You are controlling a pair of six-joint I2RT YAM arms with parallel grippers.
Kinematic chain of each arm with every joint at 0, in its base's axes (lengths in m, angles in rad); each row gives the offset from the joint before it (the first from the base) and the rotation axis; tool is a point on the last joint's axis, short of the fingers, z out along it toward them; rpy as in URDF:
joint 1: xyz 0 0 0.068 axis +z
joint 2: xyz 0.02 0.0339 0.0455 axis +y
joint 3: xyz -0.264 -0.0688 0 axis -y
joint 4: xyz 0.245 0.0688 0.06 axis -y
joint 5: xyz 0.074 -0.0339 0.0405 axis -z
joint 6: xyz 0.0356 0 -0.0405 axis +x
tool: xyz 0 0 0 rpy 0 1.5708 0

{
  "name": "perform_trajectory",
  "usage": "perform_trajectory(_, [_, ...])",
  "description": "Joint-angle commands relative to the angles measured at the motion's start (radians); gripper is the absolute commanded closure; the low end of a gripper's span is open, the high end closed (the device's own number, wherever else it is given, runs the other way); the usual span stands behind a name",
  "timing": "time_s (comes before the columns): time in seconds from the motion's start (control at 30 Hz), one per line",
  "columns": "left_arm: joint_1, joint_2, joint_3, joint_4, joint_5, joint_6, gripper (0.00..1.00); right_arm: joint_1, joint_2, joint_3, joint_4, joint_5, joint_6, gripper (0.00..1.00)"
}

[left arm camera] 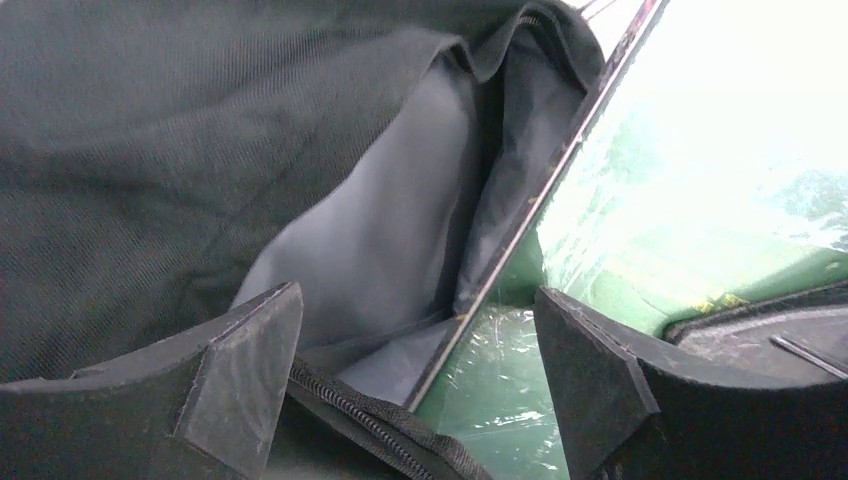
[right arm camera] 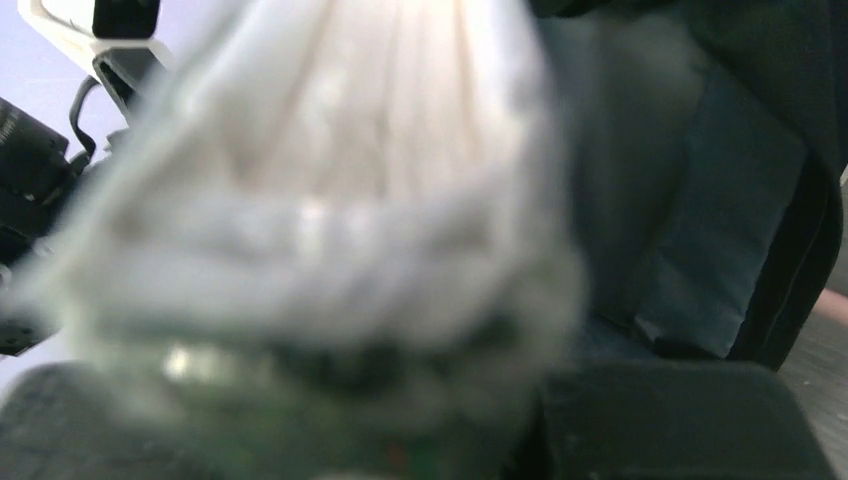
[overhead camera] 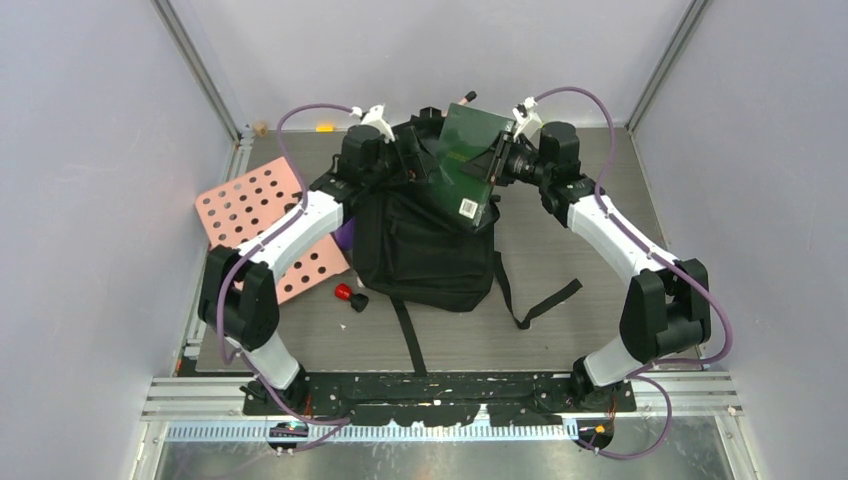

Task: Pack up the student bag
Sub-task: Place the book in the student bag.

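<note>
Leave bag [overhead camera: 420,250] lying mid-table, mouth at the far end. Feed green book [overhead camera: 468,150] edge-first down along the grey lining [left arm camera: 380,230], tilted as now, clamped firmly in right gripper [overhead camera: 500,165]; avoid snagging the zipper [left arm camera: 370,420]. With left gripper [left arm camera: 420,370] spread wide, gripping nothing, just beside the rim, pinch the lip and pull it wide against sagging

top: bright, even, sharp | left wrist: glare washes green book [left arm camera: 640,230] | right wrist: foreground blurred

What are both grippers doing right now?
Left gripper: open, empty, at the student bag's opening.
Right gripper: closed on the green book.
</note>
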Motion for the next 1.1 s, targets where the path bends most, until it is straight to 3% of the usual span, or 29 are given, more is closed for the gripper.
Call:
perform_trajectory(0.0, [-0.016, -0.059, -0.083, 0.071, 0.026, -0.097, 0.11, 0.016, -0.058, -0.069, 0.299, -0.075, 0.153, 0.99])
perform_trajectory(0.1, [-0.03, -0.098, -0.149, 0.059, 0.034, -0.126, 0.1, 0.029, -0.059, -0.089, 0.257, -0.041, 0.115, 0.99])
perform_trajectory(0.47, [-0.127, -0.314, -0.375, 0.044, -0.266, -0.14, 0.08, 0.031, -0.073, -0.104, 0.251, -0.012, 0.074, 0.99])
perform_trajectory(0.67, [-0.163, -0.369, -0.416, 0.008, -0.339, -0.151, 0.1, 0.031, -0.069, -0.098, 0.252, -0.012, 0.069, 0.99])
perform_trajectory(0.87, [-0.168, -0.353, -0.422, 0.022, -0.281, -0.185, 0.52, 0.031, -0.069, -0.084, 0.252, -0.013, 0.062, 1.0])
perform_trajectory(1.0, [-0.168, -0.357, -0.403, 0.036, -0.233, -0.204, 0.92, 0.031, -0.051, -0.023, 0.205, -0.003, 0.02, 0.99])
perform_trajectory(1.03, [-0.169, -0.373, -0.393, 0.035, -0.231, -0.202, 0.99, 0.03, -0.046, -0.008, 0.17, 0.001, -0.009, 0.99])
perform_trajectory(1.07, [-0.169, -0.393, -0.381, 0.035, -0.228, -0.197, 1.0, 0.029, -0.033, 0.028, 0.153, 0.008, -0.022, 1.0])
